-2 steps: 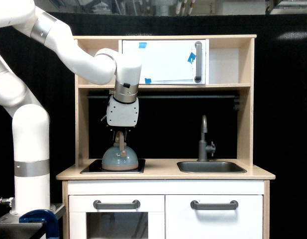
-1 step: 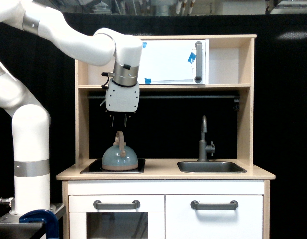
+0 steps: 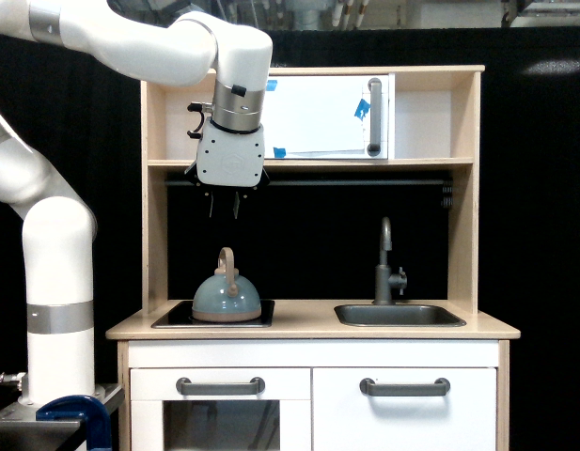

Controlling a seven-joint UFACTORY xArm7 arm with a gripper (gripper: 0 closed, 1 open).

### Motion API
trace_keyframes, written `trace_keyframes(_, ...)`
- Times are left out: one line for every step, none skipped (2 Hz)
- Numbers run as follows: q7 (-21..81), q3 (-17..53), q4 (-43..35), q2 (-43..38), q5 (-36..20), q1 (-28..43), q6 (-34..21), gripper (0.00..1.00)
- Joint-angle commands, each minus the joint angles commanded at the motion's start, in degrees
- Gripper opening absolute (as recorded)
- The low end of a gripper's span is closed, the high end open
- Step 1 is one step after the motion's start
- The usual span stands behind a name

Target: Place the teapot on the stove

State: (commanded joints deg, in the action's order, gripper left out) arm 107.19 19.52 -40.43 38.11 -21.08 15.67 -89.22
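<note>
There is one view only, the exterior view, and it looks straight at the front of the toy kitchen (image 3: 313, 197) from about the height of its counter (image 3: 308, 326). The camera stands some way back, so the picture holds the kitchen from top shelf to drawers. The white arm (image 3: 59, 235) fills the exterior view's left.

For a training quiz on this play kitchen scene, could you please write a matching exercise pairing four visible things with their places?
Things:
1. teapot
2. tool
3. faucet
4. sink

Places:
A. hanging in the air above the teapot, touching nothing
B. set in the counter at the exterior view's right
C. sitting upright on the stove
D. standing just behind the basin

Pairs: 1-C, 2-A, 3-D, 4-B
</note>
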Motion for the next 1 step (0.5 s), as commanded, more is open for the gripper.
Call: trace_keyframes(-0.43,-0.19,0.00,-0.73,-0.50,0.91,1.11,1.00)
